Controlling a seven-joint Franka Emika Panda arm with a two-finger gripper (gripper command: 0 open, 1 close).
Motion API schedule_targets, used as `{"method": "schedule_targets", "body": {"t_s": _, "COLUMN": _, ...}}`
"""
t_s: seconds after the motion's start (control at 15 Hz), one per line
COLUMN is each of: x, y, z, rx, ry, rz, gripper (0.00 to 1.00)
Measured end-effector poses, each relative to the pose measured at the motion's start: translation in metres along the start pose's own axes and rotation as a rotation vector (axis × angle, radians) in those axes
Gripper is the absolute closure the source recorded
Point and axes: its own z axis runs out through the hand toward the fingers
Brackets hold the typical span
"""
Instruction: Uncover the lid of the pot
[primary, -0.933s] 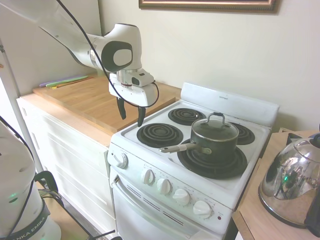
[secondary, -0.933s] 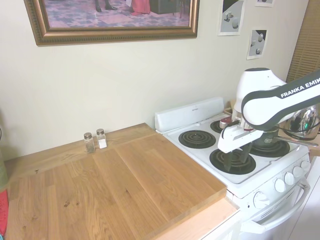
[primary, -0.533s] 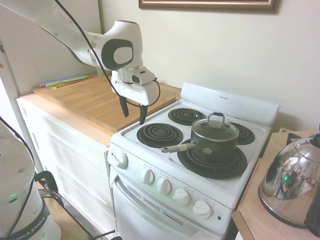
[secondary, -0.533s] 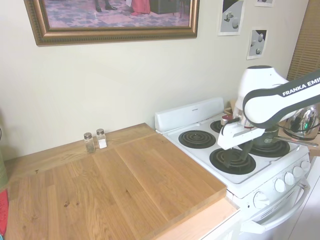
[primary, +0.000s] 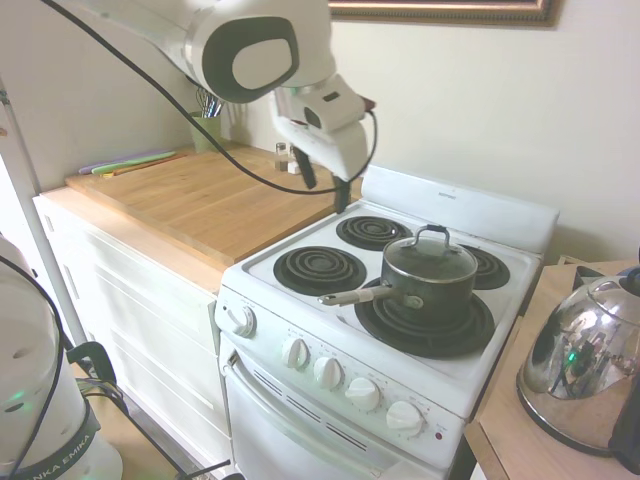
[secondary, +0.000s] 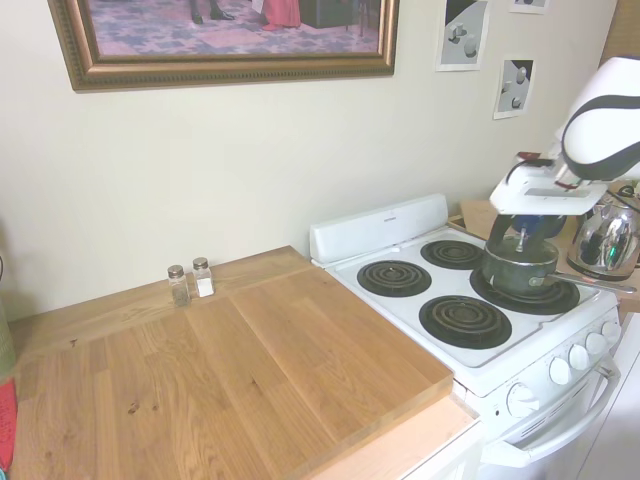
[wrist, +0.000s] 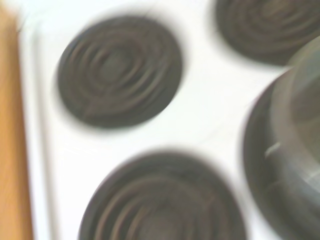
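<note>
Tool lifted and carried toward the pot, lid not yet touched

Since a moment ago we see the tool (primary: 326, 192) has risen from low over the near-left burner and swung up and across the stove (primary: 300, 300), so it now hangs above the back of the cooktop with its two dark fingers apart and nothing between them; we judge this brings us nearer the grasp but leaves the whole lift undone. The pot (primary: 428, 292), a small dark matt saucepan with a long straight silver handle, sits below and ahead of the tool on the large coiled burner. Its lid (primary: 431, 259) is round clear glass with a metal rim and an arched metal loop on top, seated flat. A shiny rounded kettle (primary: 582, 365) stands beyond the pot on the wooden surface (primary: 500, 430).
</note>
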Motion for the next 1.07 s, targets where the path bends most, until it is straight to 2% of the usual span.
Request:
{"method": "schedule_targets", "body": {"t_s": 0.13, "x": 0.042, "y": 0.008, "z": -0.005, "rx": 0.06, "ry": 0.055, "rz": 0.107, "gripper": 0.0}}
{"method": "schedule_targets", "body": {"t_s": 0.2, "x": 0.061, "y": 0.011, "z": -0.003, "rx": 0.068, "ry": 0.071, "rz": 0.158, "gripper": 0.0}}
{"method": "schedule_targets", "body": {"t_s": 0.4, "x": 0.101, "y": 0.012, "z": 0.016, "rx": 0.044, "ry": 0.101, "rz": 0.305, "gripper": 0.0}}
{"method": "schedule_targets", "body": {"t_s": 0.47, "x": 0.108, "y": 0.01, "z": 0.025, "rx": 0.029, "ry": 0.098, "rz": 0.337, "gripper": 1.0}}
{"method": "schedule_targets", "body": {"t_s": 0.67, "x": 0.117, "y": 0.005, "z": 0.039, "rx": -0.015, "ry": 0.092, "rz": 0.378, "gripper": 1.0}}
{"method": "schedule_targets", "body": {"t_s": 0.87, "x": 0.135, "y": -0.004, "z": 0.043, "rx": -0.034, "ry": 0.09, "rz": 0.386, "gripper": 1.0}}
{"method": "schedule_targets", "body": {"t_s": 1.07, "x": 0.15, "y": -0.009, "z": 0.058, "rx": -0.069, "ry": 0.059, "rz": 0.394, "gripper": 1.0}}
